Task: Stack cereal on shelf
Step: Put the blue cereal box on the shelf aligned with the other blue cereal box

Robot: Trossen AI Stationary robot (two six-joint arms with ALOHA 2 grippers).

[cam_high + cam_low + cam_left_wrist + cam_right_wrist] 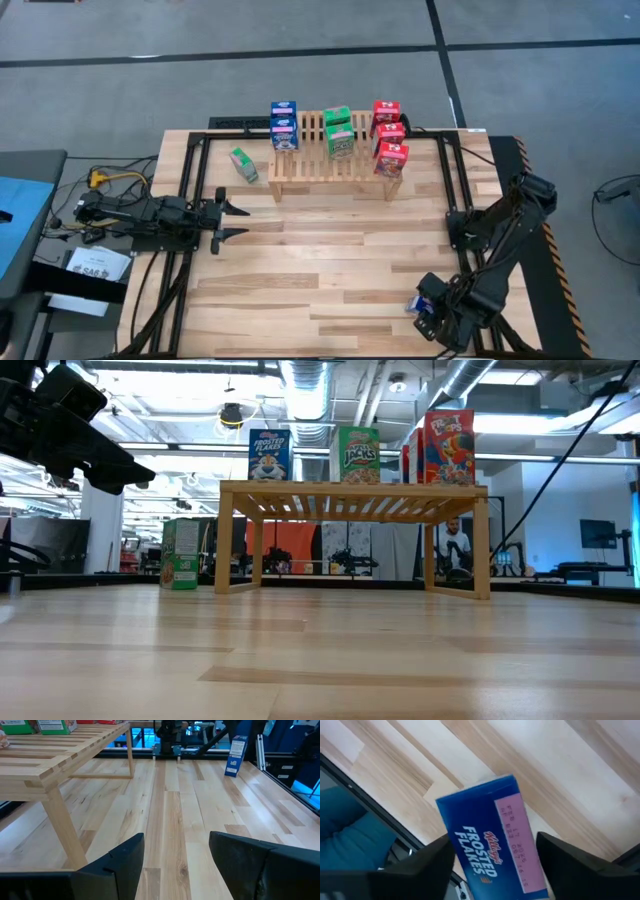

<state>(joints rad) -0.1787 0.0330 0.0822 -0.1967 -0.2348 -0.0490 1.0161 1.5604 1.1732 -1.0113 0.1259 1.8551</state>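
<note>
The wooden shelf [330, 165] stands at the table's far middle, legs on the planks. On it stand two blue boxes [284, 125], two green boxes [338, 131] and three red boxes [388, 135]. Another green box [243, 165] stands on the table left of the shelf [355, 495]. The last blue box [424, 299] stands upright near the table's near right corner. My right gripper [495, 852] is open above it, pointing down, one finger on either side of its top [492, 830]. My left gripper [232, 220] waits open by the left edge. My right gripper has a finger [437, 857] on each side of the blue box's top end [485, 815], coming from above. Whether either finger touches the cardboard, I cannot tell. The box stands upright on the table [236, 755].
A black frame [190, 170] runs round the table's edges. Bare planks [330, 260] lie between the shelf and the near edge. Cables and papers [95, 265] sit off the table's left side. The shelf's near rows [60, 750] hold a red box.
</note>
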